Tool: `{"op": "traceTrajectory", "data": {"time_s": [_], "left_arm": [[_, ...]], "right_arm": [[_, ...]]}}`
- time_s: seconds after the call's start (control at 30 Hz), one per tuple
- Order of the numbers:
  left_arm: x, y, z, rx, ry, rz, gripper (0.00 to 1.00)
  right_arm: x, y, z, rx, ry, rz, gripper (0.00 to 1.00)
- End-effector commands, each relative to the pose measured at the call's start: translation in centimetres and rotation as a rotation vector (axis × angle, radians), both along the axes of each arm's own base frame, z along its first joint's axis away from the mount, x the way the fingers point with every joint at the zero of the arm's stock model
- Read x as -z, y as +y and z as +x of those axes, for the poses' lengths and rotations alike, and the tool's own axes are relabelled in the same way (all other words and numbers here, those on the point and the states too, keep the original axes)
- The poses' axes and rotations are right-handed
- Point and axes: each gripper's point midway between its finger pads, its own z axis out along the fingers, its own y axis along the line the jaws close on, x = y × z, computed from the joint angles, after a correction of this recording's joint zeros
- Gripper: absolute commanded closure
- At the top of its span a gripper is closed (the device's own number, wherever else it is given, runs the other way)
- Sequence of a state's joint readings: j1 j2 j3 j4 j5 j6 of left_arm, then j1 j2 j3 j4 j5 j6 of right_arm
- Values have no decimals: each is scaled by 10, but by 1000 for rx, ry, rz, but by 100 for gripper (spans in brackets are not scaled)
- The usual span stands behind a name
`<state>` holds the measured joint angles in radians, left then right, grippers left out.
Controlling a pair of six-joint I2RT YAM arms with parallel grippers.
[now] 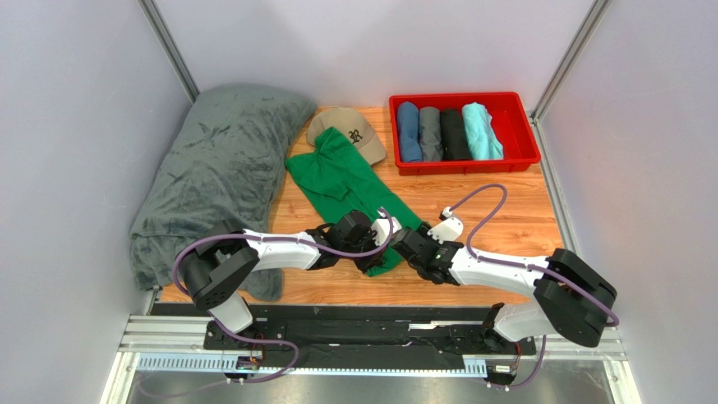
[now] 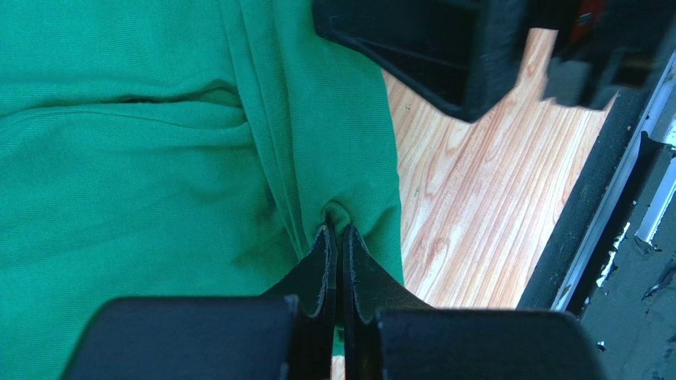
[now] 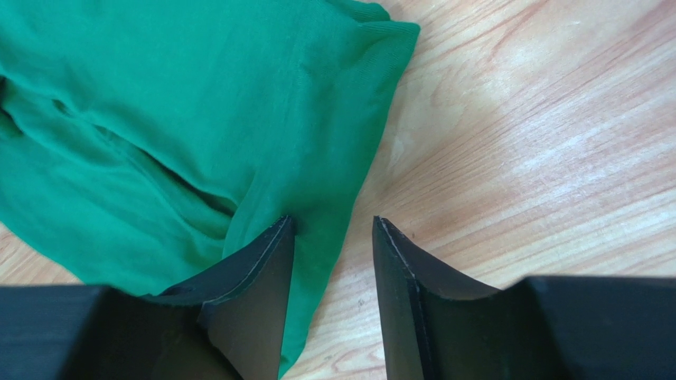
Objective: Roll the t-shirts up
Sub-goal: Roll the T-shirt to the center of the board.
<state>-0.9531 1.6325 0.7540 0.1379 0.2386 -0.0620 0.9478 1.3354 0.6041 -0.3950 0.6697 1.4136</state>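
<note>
At the near end of the table, the left gripper (image 2: 337,231) has its fingers pressed together on a small pucker of the green t-shirt (image 1: 341,178), pinching the cloth close to the shirt's right-hand edge, with creases running away from the pinch. Just beside it, the right gripper (image 3: 333,223) is spread apart. One finger sits over the shirt's edge and the other over bare wood, so the hem lies between them; I cannot tell whether either finger touches the cloth. The shirt lies flattened in a long diagonal strip on the wooden table (image 1: 506,210), its far end reaching up to the tan cap (image 1: 364,135). At the far right stands a red tray (image 1: 468,167) holding four rolled shirts side by side: a blue tee (image 1: 409,130), a grey tee (image 1: 430,133), a black tee (image 1: 455,135) and an aqua tee (image 1: 482,130). A grey-green blanket (image 1: 219,160) is heaped along the left side.
</note>
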Motion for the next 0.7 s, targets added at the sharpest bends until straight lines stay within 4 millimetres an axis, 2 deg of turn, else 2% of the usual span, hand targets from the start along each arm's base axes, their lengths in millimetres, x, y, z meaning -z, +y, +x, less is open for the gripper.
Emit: {"op": "traceTrajectory", "data": {"time_s": [0.0, 0.23, 0.5, 0.67], "left_arm": [[-5, 4, -4, 6, 12, -7, 100], [-5, 4, -6, 15, 15, -12, 100], [-14, 1, -12, 40, 16, -52, 100], [-25, -1, -15, 62, 0, -94, 100]], "right_arm": [[-6, -1, 20, 75, -81, 1, 54], [-4, -3, 32, 95, -95, -14, 53], [-6, 5, 48, 96, -89, -12, 54], [-3, 6, 49, 89, -39, -41, 70]]}}
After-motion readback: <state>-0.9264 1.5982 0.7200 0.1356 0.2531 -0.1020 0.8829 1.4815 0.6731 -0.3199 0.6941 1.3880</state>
